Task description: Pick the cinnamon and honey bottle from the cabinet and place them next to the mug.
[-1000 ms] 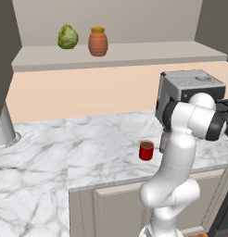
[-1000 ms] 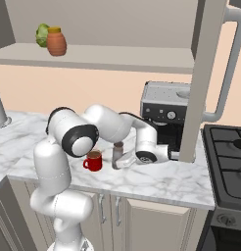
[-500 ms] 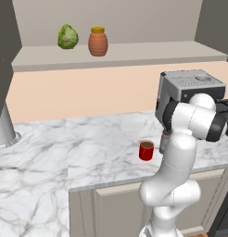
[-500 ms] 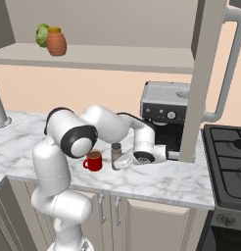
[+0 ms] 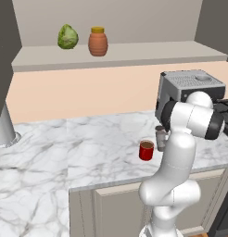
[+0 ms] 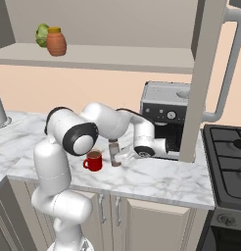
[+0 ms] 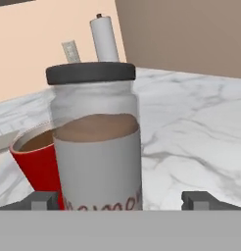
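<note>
Hand view: cinnamon [image 7: 95,147] stands mid-frame on the counter, just beside the mug [image 7: 36,157].
Gripper [image 7: 120,200] fingers spread clear either side. Rigid, light, smooth-walled, likely tippy; grasp mid-body.

I see the marble counter [image 5: 88,152] carrying the mug [image 6: 93,160], with the cinnamon [image 6: 114,153] standing upright just beside it on the side toward the coffee machine [image 6: 166,122]. The machine sits on the same counter near the back wall. Up in the cabinet [image 5: 134,53], the honey bottle [image 5: 98,41] stands next to a cabbage [image 5: 67,37] on the shelf. At the counter's far left end I make out a grey metal base [image 5: 4,132].
</note>
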Tool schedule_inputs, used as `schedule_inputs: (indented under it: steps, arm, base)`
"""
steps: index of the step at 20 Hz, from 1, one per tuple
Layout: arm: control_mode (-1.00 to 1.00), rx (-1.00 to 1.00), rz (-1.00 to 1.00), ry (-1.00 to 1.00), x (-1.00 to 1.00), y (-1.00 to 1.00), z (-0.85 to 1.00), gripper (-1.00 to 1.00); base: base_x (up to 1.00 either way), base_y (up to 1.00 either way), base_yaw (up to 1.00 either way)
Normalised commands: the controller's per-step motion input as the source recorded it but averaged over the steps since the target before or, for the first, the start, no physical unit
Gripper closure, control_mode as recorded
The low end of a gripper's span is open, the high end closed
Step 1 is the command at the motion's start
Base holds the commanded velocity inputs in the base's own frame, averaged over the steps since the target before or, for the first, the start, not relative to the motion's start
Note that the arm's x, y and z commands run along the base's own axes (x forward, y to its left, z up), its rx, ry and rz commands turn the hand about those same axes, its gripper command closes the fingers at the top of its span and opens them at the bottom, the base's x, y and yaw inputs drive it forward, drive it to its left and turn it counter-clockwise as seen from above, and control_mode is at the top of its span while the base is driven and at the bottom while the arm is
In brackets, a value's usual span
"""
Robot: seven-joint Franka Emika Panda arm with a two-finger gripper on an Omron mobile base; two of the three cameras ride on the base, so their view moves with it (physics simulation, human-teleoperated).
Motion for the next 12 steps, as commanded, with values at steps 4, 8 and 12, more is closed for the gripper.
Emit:
schedule_inputs:
  steps: [4, 8, 12]
  arm:
    - [-1.00, 0.00, 0.00, 0.00, 0.00, 0.00, 0.20, -1.00]
    - [-1.00, 0.00, 0.00, 0.00, 0.00, 0.00, 0.13, -1.00]
    - [-1.00, 0.00, 0.00, 0.00, 0.00, 0.00, 0.10, -1.00]
  base:
    - [0.00, 0.00, 0.00]
    - [0.00, 0.00, 0.00]
    - [0.00, 0.00, 0.00]
